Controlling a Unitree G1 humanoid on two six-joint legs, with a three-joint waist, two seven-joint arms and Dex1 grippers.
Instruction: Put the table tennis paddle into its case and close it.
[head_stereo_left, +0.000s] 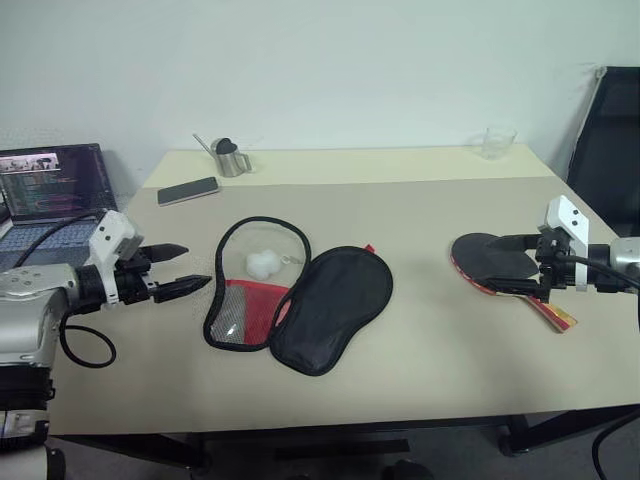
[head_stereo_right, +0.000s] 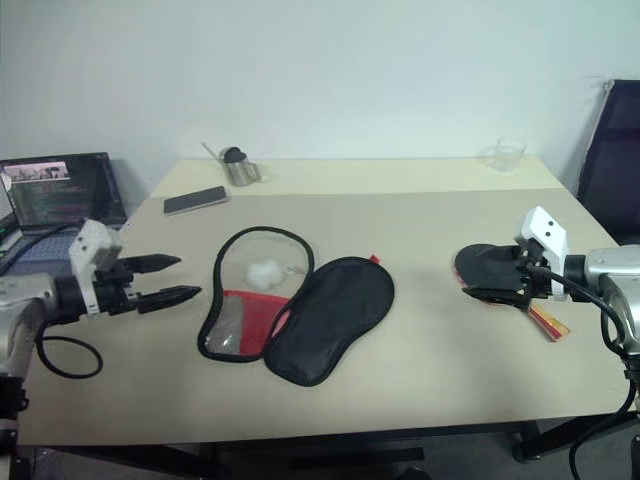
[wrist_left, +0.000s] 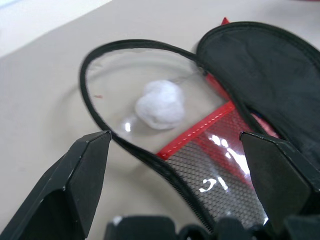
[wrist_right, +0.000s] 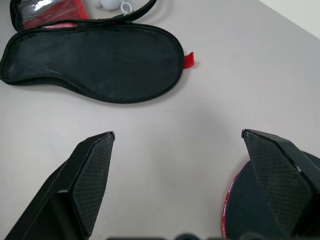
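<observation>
— Nearest item?
— Case (head_stereo_left: 300, 305), lying unzipped and spread open at the middle of the tabletop (head_stereo_left: 420, 370), closer to the near edge than the far one. Black flap on its right half; clear window, red panel and mesh pocket on its left half. White pom-pom (head_stereo_left: 262, 264) sits within the zipper loop. Long axis runs diagonally, narrow end toward the near edge.

— Table tennis paddle?
— Table tennis paddle (head_stereo_left: 492, 261) lies flat by the right edge, well apart from the case. Dark blade toward the table's middle, striped handle toward the right edge and nearer; long axis diagonal.

— Grippers?
— Left gripper (head_stereo_left: 176, 268) hangs over the left side, fingers apart and empty, pointing at the case. Right gripper (head_stereo_right: 493, 272) hangs just over the paddle's blade, fingers spread wide, clamped on nothing.

— Other entries?
— Phone (head_stereo_left: 188, 190) and metal cup (head_stereo_left: 231, 157) near the far left corner; clear glass (head_stereo_left: 498, 142) near the far right corner; laptop (head_stereo_left: 45, 190) beyond the left edge.
</observation>
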